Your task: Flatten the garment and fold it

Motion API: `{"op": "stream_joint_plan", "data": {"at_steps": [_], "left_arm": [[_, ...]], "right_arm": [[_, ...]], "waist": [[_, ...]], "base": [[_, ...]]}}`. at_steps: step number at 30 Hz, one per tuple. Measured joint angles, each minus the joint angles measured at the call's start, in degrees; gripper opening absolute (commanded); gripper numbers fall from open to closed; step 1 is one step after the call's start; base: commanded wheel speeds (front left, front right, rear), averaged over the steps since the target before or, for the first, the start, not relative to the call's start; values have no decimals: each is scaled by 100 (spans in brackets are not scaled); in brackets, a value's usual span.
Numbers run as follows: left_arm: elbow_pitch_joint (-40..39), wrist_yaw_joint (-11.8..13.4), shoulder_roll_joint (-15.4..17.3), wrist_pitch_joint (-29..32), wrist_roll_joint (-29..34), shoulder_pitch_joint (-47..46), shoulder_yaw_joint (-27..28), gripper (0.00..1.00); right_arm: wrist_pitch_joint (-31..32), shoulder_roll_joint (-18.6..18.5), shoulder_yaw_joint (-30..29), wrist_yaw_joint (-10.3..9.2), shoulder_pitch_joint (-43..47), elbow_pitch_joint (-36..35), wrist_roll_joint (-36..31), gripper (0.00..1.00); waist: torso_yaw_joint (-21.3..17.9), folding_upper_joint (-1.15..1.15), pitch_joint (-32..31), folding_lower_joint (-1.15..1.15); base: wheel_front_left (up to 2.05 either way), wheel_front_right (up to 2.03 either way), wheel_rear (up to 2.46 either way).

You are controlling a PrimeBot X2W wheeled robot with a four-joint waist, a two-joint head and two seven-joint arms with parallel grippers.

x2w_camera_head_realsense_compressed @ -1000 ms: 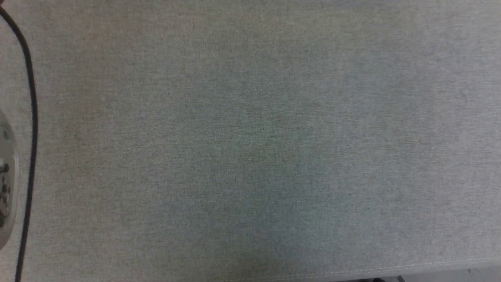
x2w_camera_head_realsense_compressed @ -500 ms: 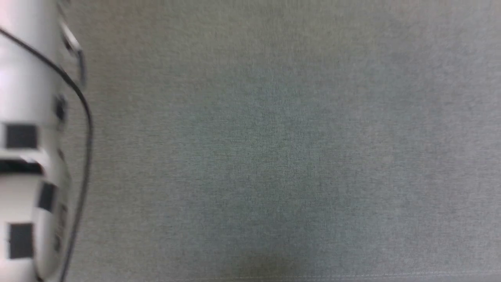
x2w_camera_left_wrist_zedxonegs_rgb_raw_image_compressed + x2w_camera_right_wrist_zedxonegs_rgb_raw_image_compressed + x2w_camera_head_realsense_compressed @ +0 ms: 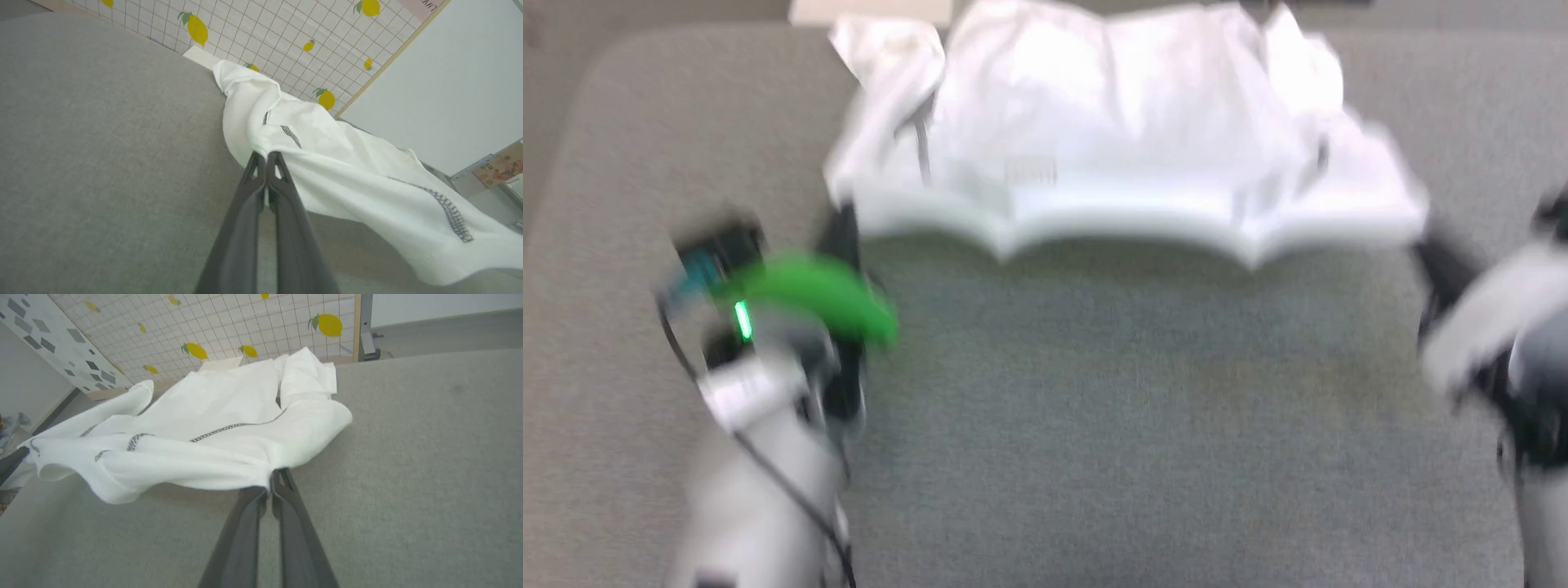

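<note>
The garment (image 3: pixel 1111 139) is a white shirt with dark zigzag seams, stretched across the far part of the grey table; the head view is blurred. My left gripper (image 3: pixel 844 220) is shut on its near left corner, and the left wrist view shows the fingertips (image 3: pixel 267 157) pinching the fabric (image 3: pixel 347 171). My right gripper (image 3: pixel 1425 249) is shut on the near right corner, where the right wrist view shows cloth (image 3: pixel 212 428) bunched at the closed tips (image 3: pixel 277 475). The near edge hangs in scallops a little above the table between the two grippers.
The grey cloth-covered table (image 3: pixel 1094 425) has a rounded far left corner. A flat white box (image 3: pixel 870 10) lies just behind the garment. Beyond it stands a lemon-patterned grid panel (image 3: pixel 229 322) with a wooden post (image 3: pixel 357 322).
The head camera has swung: earlier it showed bare grey cloth with an arm at the left edge. Now it shows the garment and both grippers.
</note>
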Motion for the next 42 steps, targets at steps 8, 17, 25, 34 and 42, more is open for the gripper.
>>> {"op": "stream_joint_plan", "data": {"at_steps": [8,17,25,34,42], "left_arm": [[-999,690,42,884,-169,2076,-160,0],[-1812,1471,525,2248,-41,3215,-627,0],[-1918,1699,606,2435,87,3342,-809,0],[-1631,1590,536,2296,-33,3321,-728,38],[-1968,1681,646,2469,-225,3336,-463,100]], "right_arm": [[1421,292,-347,0,2069,-835,-446,0],[3311,450,-533,0,3166,-1812,-1158,0],[3094,805,-437,-1,3147,-1577,-1733,0],[2488,914,-159,-3,2986,-681,-1872,7],[2268,812,-321,-5,2885,-985,-1524,100]], "waist": [[137,0,-722,0],[220,0,-1170,0],[188,0,-1134,0],[139,0,-1033,0],[98,0,-1060,0]], "base": [[0,0,0],[0,0,0],[0,0,0],[0,0,0],[0,0,0]]}}
